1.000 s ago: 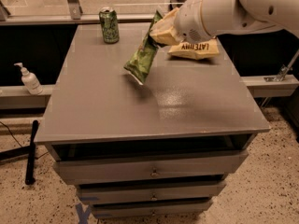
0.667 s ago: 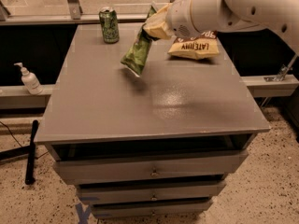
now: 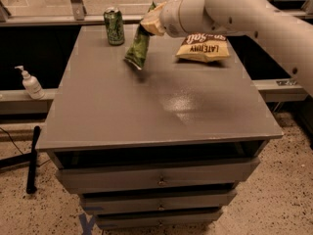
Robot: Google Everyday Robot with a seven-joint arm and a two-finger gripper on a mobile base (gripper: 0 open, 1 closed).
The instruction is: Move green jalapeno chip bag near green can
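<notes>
The green jalapeno chip bag [image 3: 139,45] hangs lengthwise from my gripper [image 3: 152,19], its lower end just above the grey table top [image 3: 146,106]. The gripper is shut on the bag's upper end, at the back middle of the table. The green can [image 3: 114,26] stands upright at the back left, a short way left of the hanging bag. My white arm [image 3: 244,9] comes in from the upper right.
A brown and tan chip bag [image 3: 203,48] lies on the table at the back right, under my arm. A white pump bottle [image 3: 31,83] stands on a ledge to the left, off the table. Drawers [image 3: 156,180] sit below the table top.
My gripper has carried the green bag to the left and toward the back of the table, closer to the green can. The can and the brown bag have not moved.
</notes>
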